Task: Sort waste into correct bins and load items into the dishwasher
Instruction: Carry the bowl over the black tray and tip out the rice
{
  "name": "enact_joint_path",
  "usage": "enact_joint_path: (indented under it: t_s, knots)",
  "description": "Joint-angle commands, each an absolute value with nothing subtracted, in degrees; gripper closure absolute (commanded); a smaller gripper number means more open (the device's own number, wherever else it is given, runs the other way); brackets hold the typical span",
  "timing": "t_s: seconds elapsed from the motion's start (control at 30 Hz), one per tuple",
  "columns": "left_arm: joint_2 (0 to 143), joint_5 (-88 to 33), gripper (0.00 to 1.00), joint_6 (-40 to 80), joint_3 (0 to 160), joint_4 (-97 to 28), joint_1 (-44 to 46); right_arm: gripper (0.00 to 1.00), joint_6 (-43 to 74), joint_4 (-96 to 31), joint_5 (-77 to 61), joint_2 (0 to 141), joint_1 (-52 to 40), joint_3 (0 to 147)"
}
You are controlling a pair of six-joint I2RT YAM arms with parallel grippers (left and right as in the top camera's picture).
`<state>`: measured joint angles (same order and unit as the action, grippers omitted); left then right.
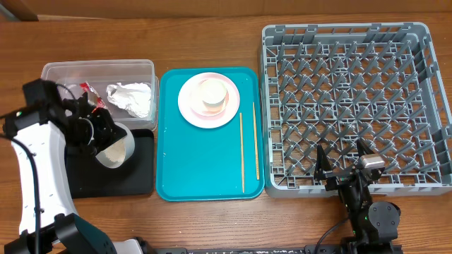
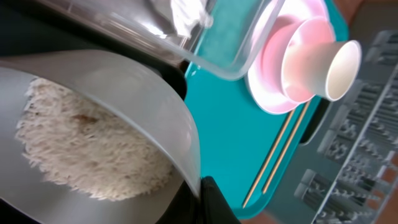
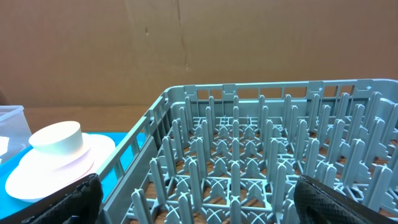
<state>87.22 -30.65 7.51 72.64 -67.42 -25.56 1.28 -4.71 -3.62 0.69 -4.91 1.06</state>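
Overhead, well left of the teal tray (image 1: 205, 166), the left gripper (image 1: 97, 132) pinches the rim of a bowl (image 1: 116, 149) tipped over the black tray (image 1: 141, 180). The rice (image 2: 87, 143) sits inside the bowl, not yet out. I'd tip further, slowly, with the mouth kept low so grains don't scatter toward the teal tray. Beside the teal tray's left edge, the clear tub (image 1: 99, 65) already holds the red wrapper (image 1: 92, 90) and napkin (image 1: 133, 99); its wall crowds the bowl. On the teal tray sit the plate (image 1: 189, 113), a cup (image 2: 336, 68) and the chopsticks (image 1: 241, 152). Right of it stands the rack (image 1: 353, 99), with the right gripper (image 1: 341, 152) spread at its near edge, holding nothing.
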Motion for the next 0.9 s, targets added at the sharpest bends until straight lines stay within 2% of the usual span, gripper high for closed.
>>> enact_joint_path:
  t_s: [0.0, 0.3, 0.6, 0.87]
  knots:
    - [86.24, -41.23, 0.96, 2.96, 68.31, -63.37, -29.39, 0.00, 1.04, -4.51, -3.55, 0.16, -5.08, 0.45]
    - [86.24, -59.83, 0.96, -6.50, 61.60, -56.95, -38.98, 0.00, 1.04, -4.51, -3.55, 0.16, -5.08, 0.45]
    - [86.24, -66.89, 0.96, -7.09, 59.92, -56.75, -48.27, 0.00, 1.04, -4.51, -3.55, 0.16, -5.08, 0.45]
    - [86.24, -69.12, 0.96, -7.77, 59.27, -56.49, -50.35, 0.00, 1.04, -4.51, -3.55, 0.16, -5.08, 0.45]
